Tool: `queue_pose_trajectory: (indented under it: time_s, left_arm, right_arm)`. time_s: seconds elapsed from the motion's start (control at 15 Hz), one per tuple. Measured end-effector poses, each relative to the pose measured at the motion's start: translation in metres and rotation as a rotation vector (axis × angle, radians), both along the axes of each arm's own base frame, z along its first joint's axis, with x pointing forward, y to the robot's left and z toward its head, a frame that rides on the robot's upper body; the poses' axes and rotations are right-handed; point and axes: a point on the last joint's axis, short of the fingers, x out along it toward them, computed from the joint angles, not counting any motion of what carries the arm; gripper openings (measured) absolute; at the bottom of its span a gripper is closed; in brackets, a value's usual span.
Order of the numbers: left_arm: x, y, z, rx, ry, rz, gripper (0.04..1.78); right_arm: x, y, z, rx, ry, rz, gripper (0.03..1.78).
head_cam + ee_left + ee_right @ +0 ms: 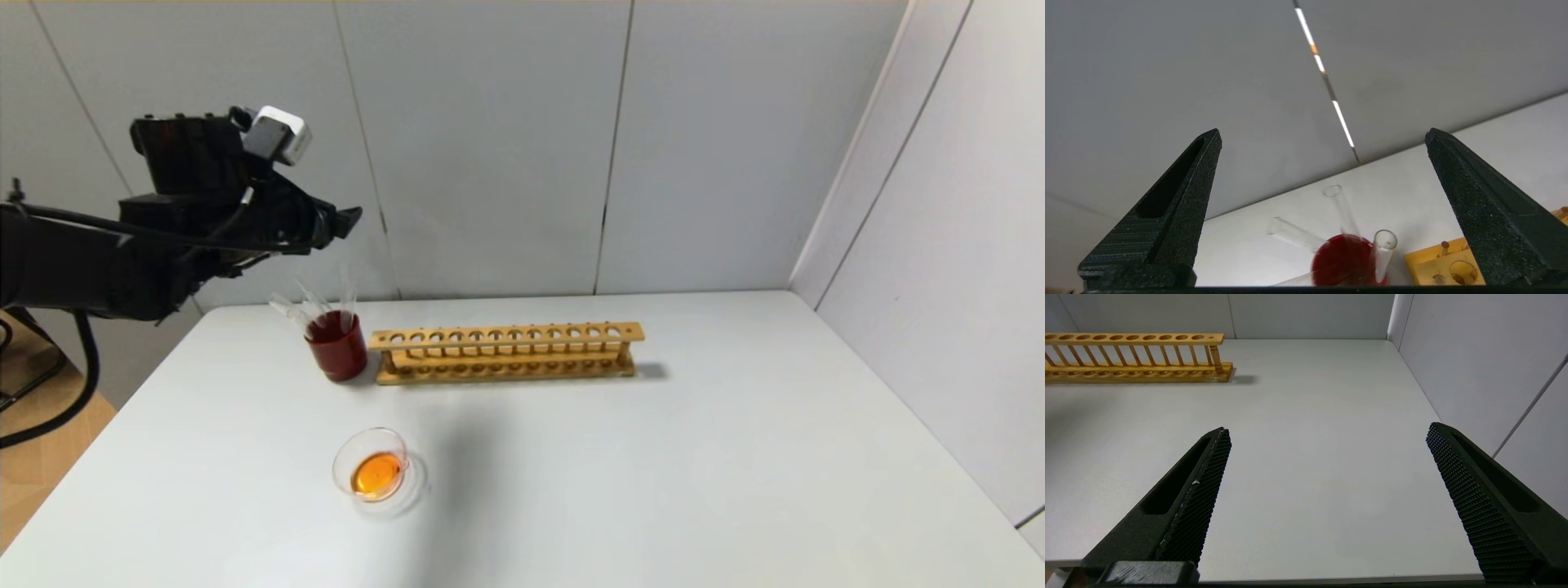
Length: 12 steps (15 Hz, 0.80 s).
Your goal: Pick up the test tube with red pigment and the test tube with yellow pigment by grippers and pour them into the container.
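Note:
The container [337, 464], a low clear glass dish, sits near the front left of the table and holds orange liquid. No tube with red or yellow liquid shows. Four clear tubes [346, 287] that look empty lean in a dark red cup [337, 349]; they also show in the left wrist view [1385, 244]. My left gripper [349, 219] is raised high above and a little behind the cup, open and empty [1323, 132]. My right gripper [1329, 428] is open and empty, raised at the table's front edge, outside the head view.
An empty wooden tube rack [506, 351] stands right of the red cup [1345, 265], along the back of the white table [653, 474]. It also shows in the right wrist view [1135, 355]. Grey walls close the back and right.

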Motion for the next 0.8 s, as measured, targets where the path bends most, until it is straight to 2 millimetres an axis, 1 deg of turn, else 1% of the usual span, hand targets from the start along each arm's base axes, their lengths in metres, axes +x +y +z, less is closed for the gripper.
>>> queue_pose_trajectory:
  time_s: [0.13, 0.2, 0.33, 0.4, 0.53, 0.6, 0.8]
  left_arm:
    - [-0.026, 0.005, 0.03, -0.009, -0.053, 0.063, 1.75]
    - [-0.042, 0.008, 0.044, -0.017, -0.081, 0.104, 1.75]
    - [-0.081, 0.015, 0.062, -0.031, -0.129, 0.19, 1.75]
    - [-0.103, 0.019, 0.067, -0.037, -0.146, 0.232, 1.75]
    - [-0.15, 0.026, 0.07, -0.054, -0.179, 0.3, 1.75]
    - [-0.173, 0.03, 0.067, -0.064, -0.192, 0.323, 1.75]
    - [-0.242, 0.041, 0.045, -0.11, -0.231, 0.369, 1.75]
  right_arm:
    - [0.0, 0.0, 0.0, 0.0, 0.0, 0.0, 1.75]
    - [0.0, 0.0, 0.0, 0.0, 0.0, 0.0, 1.75]
    - [0.0, 0.0, 0.0, 0.0, 0.0, 0.0, 1.75]
    - [0.0, 0.0, 0.0, 0.0, 0.0, 0.0, 1.75]
    - [0.0, 0.0, 0.0, 0.0, 0.0, 0.0, 1.75]
    - [0.0, 0.0, 0.0, 0.0, 0.0, 0.0, 1.75]
    - [0.0, 0.0, 0.0, 0.0, 0.0, 0.0, 1.75]
